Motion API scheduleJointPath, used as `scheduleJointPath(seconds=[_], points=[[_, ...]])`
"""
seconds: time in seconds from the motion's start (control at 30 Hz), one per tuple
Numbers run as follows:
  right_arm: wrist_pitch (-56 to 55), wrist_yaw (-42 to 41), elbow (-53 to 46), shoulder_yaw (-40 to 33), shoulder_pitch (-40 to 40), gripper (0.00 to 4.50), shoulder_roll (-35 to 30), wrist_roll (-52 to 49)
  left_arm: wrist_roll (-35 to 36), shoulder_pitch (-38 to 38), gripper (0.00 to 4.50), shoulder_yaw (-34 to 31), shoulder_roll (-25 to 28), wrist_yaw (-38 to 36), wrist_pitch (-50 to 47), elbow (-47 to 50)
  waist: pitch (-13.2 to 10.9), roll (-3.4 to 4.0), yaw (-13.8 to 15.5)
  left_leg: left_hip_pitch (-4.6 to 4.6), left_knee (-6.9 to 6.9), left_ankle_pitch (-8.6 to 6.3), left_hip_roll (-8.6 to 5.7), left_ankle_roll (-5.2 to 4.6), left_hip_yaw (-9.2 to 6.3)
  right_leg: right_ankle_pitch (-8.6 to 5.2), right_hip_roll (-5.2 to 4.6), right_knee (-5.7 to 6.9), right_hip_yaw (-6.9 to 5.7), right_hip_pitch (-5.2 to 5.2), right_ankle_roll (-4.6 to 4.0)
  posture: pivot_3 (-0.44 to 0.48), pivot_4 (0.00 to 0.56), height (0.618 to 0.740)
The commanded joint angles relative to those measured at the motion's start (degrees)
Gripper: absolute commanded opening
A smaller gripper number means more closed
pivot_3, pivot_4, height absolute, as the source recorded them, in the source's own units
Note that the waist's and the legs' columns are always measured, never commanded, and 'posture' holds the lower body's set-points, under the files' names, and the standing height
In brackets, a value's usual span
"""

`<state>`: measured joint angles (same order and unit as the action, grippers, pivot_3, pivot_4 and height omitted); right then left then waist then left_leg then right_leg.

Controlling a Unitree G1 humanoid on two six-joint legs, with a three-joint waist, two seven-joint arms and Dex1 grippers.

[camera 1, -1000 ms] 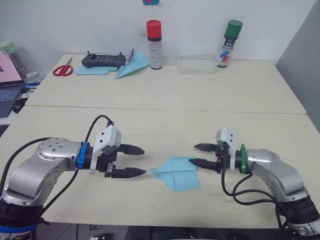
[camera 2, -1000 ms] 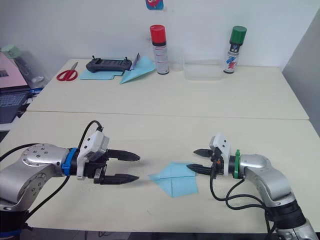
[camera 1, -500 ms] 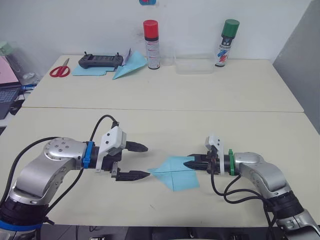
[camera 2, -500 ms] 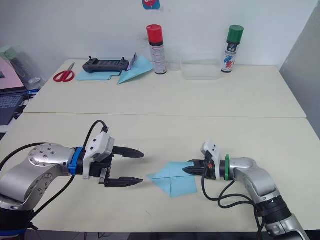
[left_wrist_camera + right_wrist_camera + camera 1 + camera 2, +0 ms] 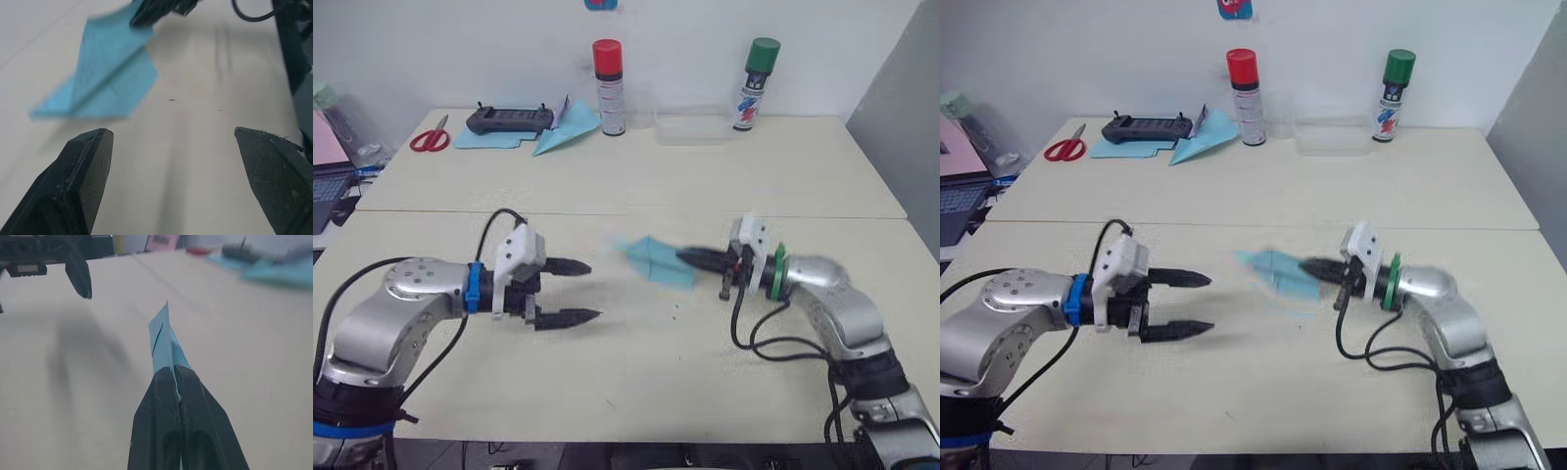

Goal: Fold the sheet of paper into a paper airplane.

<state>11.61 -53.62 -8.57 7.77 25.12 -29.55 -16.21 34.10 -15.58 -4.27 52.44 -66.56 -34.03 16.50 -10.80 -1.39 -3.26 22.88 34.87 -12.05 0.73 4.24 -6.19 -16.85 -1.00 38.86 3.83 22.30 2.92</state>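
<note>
Our left gripper [image 5: 576, 293] is hovering wide open over the near table, empty. Further right, our right gripper [image 5: 690, 258] is pinching the thin light-blue folded paper sheet [image 5: 658, 262] by its right end, holding it clear above the beige table [image 5: 636, 377]. Gripped so narrowly, it may slip or swing. Its long axis is running left-right, tip pointing left.
</note>
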Motion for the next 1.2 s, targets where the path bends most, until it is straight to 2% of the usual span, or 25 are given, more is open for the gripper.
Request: scheduleJointPath(seconds=[0.03, 0.17, 0.27, 0.33, 0.43, 0.53, 0.63, 0.67, 0.8, 0.83, 0.9, 1.03, 1.2], points=[[-23.9, -3.8, 2.3, 5.2, -3.4, 0.03, -2.8, 10.2, -0.2, -1.2, 4.35, -1.5, 0.3, -0.2, 0.8, -2.0, 0.0, -0.01, 0.1, 0.01, -0.02, 0.00, 0.00, 0.00, 0.00, -0.01, -0.01, -0.02, 0.00, 0.00, 0.01, 0.000, 0.150, 0.740], [-43.2, -3.2, 10.0, 9.9, -7.9, 0.03, -5.4, 19.1, -0.3, -1.3, 4.35, 0.4, -1.2, 0.1, 0.7, -1.2, 0.0, -0.03, 0.5, 0.07, -0.01, -0.08, -0.05, 0.11, 0.05, -0.07, -0.10, -0.06, -0.02, -0.03, 0.10, 0.000, 0.150, 0.740], [-46.1, -2.0, 11.7, 10.6, -10.4, 0.03, -6.9, 21.6, -0.7, -1.0, 4.35, 0.9, -2.0, 0.8, 0.8, -0.5, 0.0, -0.04, 0.4, 0.07, 0.03, -0.08, -0.11, 0.12, 0.11, 0.04, -0.16, 0.00, 0.07, -0.03, -0.10, 0.000, 0.150, 0.740], [-41.0, -3.7, 8.7, 10.3, -13.0, 0.03, -7.7, 17.0, -1.3, -0.7, 4.35, 1.6, -2.7, 1.3, 1.3, -0.4, 0.0, -0.04, 0.4, 0.00, 0.07, -0.07, -0.09, 0.12, 0.09, 0.04, -0.13, 0.04, 0.08, -0.05, -0.09, 0.000, 0.150, 0.740], [-32.6, -6.4, 1.8, 8.8, -16.2, 0.99, -10.4, 9.6, -1.3, 0.4, 4.35, 2.9, -3.9, 2.1, 0.9, 1.4, 0.0, -0.03, 0.4, -0.07, 0.09, -0.06, -0.02, 0.11, 0.03, -0.02, -0.04, 0.12, 0.09, -0.10, -0.03, 0.000, 0.150, 0.740], [-29.3, -10.0, -1.6, 7.4, -17.4, 1.98, -14.3, 5.5, -1.3, 0.9, 4.35, 3.4, -4.3, 2.4, 0.8, 2.3, 0.0, -0.02, 0.4, -0.08, 0.17, -0.05, -0.02, 0.10, 0.03, -0.04, -0.04, 0.14, 0.10, -0.13, 0.04, 0.000, 0.150, 0.740], [-26.2, -13.5, -4.5, 6.1, -18.2, 1.98, -17.4, 0.9, -1.4, 1.1, 4.35, 3.6, -4.4, 2.5, 0.7, 2.6, 0.0, -0.03, 0.5, -0.10, 0.24, -0.05, -0.04, 0.10, 0.03, -0.04, -0.05, 0.12, 0.10, -0.21, 0.06, 0.000, 0.150, 0.740], [-22.2, -13.2, -6.3, 5.1, -17.3, 1.98, -17.5, -2.1, -1.4, 1.2, 4.35, 3.8, -4.6, 2.6, 0.7, 2.7, 0.0, -0.03, 0.5, -0.11, 0.24, -0.05, -0.04, 0.10, 0.02, -0.04, -0.05, 0.12, 0.08, -0.22, 0.06, 0.000, 0.150, 0.740], [-3.4, -5.4, -9.5, 4.8, -10.1, 0.99, -11.5, -9.2, -1.4, 1.6, 4.35, 3.8, -4.5, 2.6, 0.7, 3.0, 0.0, -0.03, -0.1, -0.13, 0.23, -0.05, 0.00, 0.10, 0.03, -0.01, -0.02, 0.14, 0.11, -0.21, 0.02, 0.000, 0.150, 0.740], [-0.9, -3.1, -9.0, 5.5, -8.9, 0.55, -9.3, -8.3, -1.4, 1.6, 4.35, 3.9, -4.4, 2.5, 0.6, 2.9, 0.0, -0.03, -0.1, -0.16, 0.23, -0.05, 0.04, 0.10, 0.01, 0.00, 0.02, 0.15, 0.10, -0.21, 0.00, 0.000, 0.150, 0.740], [2.2, -0.1, -7.0, 7.7, -7.4, 0.04, -5.6, -5.2, -2.0, 1.3, 4.35, 4.3, -4.4, 2.4, 1.0, 2.6, 0.0, -0.03, 0.1, -0.15, 0.23, -0.05, 0.04, 0.10, -0.05, 0.00, 0.05, 0.15, 0.05, -0.21, 0.00, 0.000, 0.150, 0.740], [3.7, 1.5, -2.7, 11.0, -6.8, 0.04, -1.7, -0.7, -2.3, 0.5, 4.35, 4.8, -4.6, 2.1, 1.0, 2.4, 0.0, -0.03, 1.0, 0.01, 0.21, -0.05, -0.04, 0.10, -0.05, 0.02, -0.04, 0.10, 0.00, -0.11, -0.04, 0.000, 0.150, 0.740], [5.0, 0.0, -1.8, 13.3, -8.1, 0.04, -1.5, 1.6, -2.8, 0.4, 4.35, 5.5, -4.5, 1.7, 1.2, 2.8, 0.0, -0.03, 1.2, 0.03, 0.21, -0.06, -0.08, 0.10, 0.00, 0.09, -0.09, 0.07, 0.03, -0.10, -0.15, 0.000, 0.150, 0.740]])
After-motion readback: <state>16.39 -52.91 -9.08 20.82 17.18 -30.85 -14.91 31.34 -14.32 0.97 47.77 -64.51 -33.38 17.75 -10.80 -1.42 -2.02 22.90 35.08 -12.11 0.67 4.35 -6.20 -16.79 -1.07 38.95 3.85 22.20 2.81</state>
